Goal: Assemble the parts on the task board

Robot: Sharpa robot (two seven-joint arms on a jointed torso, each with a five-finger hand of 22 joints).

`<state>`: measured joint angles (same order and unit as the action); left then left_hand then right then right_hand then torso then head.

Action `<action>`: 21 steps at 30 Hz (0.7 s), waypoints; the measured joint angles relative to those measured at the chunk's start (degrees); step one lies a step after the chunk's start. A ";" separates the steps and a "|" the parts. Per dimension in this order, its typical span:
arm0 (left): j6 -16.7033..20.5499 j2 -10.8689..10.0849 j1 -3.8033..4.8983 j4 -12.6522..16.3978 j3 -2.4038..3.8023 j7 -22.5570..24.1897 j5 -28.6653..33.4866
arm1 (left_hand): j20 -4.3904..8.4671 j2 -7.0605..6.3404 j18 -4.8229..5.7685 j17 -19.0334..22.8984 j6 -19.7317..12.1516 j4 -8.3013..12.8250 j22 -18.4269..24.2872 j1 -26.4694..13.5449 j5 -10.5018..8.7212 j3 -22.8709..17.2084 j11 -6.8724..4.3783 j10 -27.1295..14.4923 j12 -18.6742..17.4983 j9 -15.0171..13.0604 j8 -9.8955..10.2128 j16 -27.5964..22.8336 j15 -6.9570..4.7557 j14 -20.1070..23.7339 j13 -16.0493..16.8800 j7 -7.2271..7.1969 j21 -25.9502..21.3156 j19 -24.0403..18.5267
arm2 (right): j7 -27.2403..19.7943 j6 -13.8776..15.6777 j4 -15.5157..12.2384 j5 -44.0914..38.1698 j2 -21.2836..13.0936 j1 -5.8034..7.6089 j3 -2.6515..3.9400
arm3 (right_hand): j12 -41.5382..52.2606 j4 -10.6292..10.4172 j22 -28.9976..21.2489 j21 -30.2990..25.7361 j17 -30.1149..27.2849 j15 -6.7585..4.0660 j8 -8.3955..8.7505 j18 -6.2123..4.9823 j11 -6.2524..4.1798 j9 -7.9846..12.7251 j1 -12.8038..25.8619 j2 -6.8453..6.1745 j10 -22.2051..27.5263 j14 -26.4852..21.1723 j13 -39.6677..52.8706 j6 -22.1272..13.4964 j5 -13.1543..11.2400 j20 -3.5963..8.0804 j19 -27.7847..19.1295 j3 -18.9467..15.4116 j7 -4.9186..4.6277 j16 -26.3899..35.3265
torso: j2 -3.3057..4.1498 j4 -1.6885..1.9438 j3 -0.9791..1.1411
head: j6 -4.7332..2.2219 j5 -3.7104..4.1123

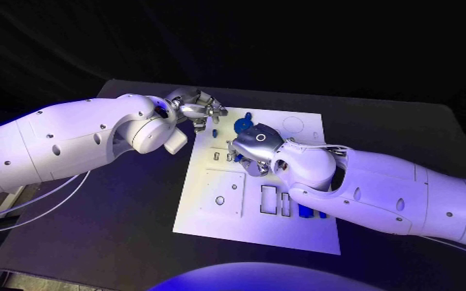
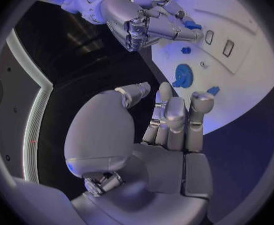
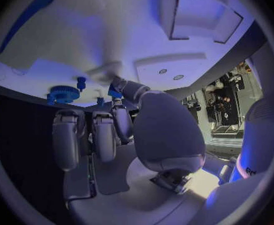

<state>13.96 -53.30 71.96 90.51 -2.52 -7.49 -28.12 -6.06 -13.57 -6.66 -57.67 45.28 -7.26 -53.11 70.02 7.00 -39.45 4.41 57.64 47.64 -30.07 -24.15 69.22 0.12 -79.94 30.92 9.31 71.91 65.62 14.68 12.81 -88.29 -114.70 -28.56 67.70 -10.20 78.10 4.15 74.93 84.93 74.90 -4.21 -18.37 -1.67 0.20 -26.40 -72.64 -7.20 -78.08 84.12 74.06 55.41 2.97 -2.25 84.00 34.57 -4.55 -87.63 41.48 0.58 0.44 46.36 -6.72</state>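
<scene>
The task board [image 1: 254,227] sits flat in the middle of the black table [image 1: 107,237], long side running away from the robot. At its near end there's a raised square panel [image 1: 222,193] on the left and a few blue parts [image 1: 309,211] standing in slots on the right, half tucked behind the right arm. Mid-board, the right hand [image 1: 254,149] hangs low over the surface with fingers curled down; the right wrist view shows a small blue part gripped between thumb and finger. Just past it, near the far left corner, lies a blue gear [image 1: 244,125], with a small blue piece [image 2: 213,90] close by. The left hand [image 1: 197,108] hovers at the board's far left edge, fingers [image 2: 174,116] pointing down, slightly apart, holding nothing.
</scene>
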 measured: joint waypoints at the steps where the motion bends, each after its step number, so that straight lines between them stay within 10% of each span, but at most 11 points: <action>1: 0.00 0.00 0.00 -0.01 0.00 -0.03 0.00 | 0.00 0.00 0.00 0.00 0.00 0.00 0.00 0.00 0.00 0.00 0.00 0.00 0.00 0.00 0.00 0.00 0.00 0.00 0.00 0.00 0.00 0.00 | -0.03 0.05 0.01 0.04 0.00 0.00 -0.01 | 0.00 0.06 0.00 0.00 0.00 0.00 0.00 0.00 0.00 0.00 0.00 0.00 0.00 0.00 0.00 0.00 0.00 0.00 0.00 0.06 0.00 0.00 | 0.00 0.01 0.00 | 0.00 0.01; 21: -0.01 -0.01 0.00 -0.20 0.00 -0.64 0.00 | 0.00 0.00 -0.01 0.01 0.00 -0.17 -0.04 0.00 0.00 0.16 0.20 -0.20 0.00 0.14 0.21 0.00 0.00 0.00 -0.06 0.00 0.00 0.00 | -0.92 0.24 0.04 0.66 0.00 -0.02 -0.04 | -0.21 1.08 -0.01 -0.42 0.04 0.00 0.57 -0.01 0.21 0.33 -1.21 1.21 0.20 0.00 0.08 0.82 0.00 0.00 0.00 1.73 -0.22 0.00 | 0.00 0.01 -0.01 | 0.19 -0.04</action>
<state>13.94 -53.31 71.96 90.32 -2.52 -8.13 -28.12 -6.06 -13.57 -6.66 -57.66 45.28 -7.43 -53.15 70.02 7.00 -39.28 4.61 57.44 47.64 -29.93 -23.94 69.22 0.12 -79.94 30.86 9.31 71.91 65.62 13.76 13.05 -88.26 -114.05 -28.56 67.68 -10.24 77.89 5.23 74.91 84.50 74.95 -4.21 -17.80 -1.69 0.41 -26.07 -73.85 -5.99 -77.88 84.12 74.15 56.24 2.97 -2.26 84.00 36.30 -4.77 -87.63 41.48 0.59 0.43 46.55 -6.77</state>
